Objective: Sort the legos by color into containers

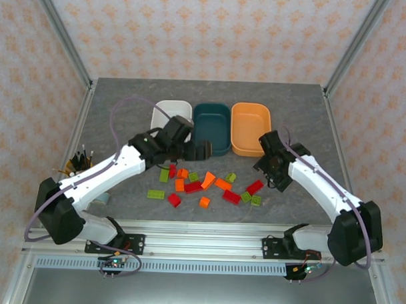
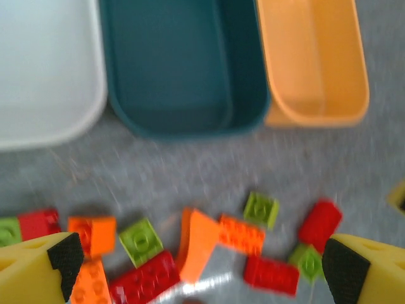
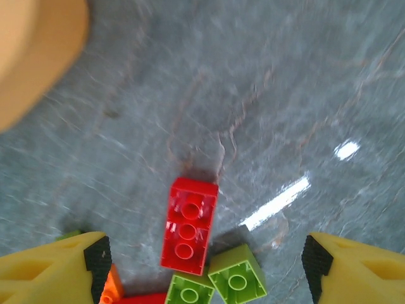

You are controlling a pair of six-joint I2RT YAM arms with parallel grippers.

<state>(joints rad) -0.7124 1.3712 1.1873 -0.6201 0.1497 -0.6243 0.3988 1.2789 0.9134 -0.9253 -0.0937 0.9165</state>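
Three empty tubs stand in a row at the back: white (image 1: 172,114), dark teal (image 1: 212,127), orange (image 1: 250,128). Several lime, orange and red legos (image 1: 202,185) lie scattered on the grey table in front of them. My left gripper (image 1: 198,150) hovers open above the pile's back edge; its wrist view shows the tubs (image 2: 177,63) and a big orange piece (image 2: 199,244) between the spread fingers (image 2: 63,256). My right gripper (image 1: 272,169) hangs open over the pile's right end, above a red oblong brick (image 3: 188,225) and two lime bricks (image 3: 237,278).
A cup of pens (image 1: 79,162) stands near the left edge, beside the left arm. Slanted frame posts (image 1: 63,37) rise at the back corners. An aluminium rail (image 1: 200,232) runs along the near edge. The orange tub's corner (image 3: 31,57) lies up-left in the right wrist view.
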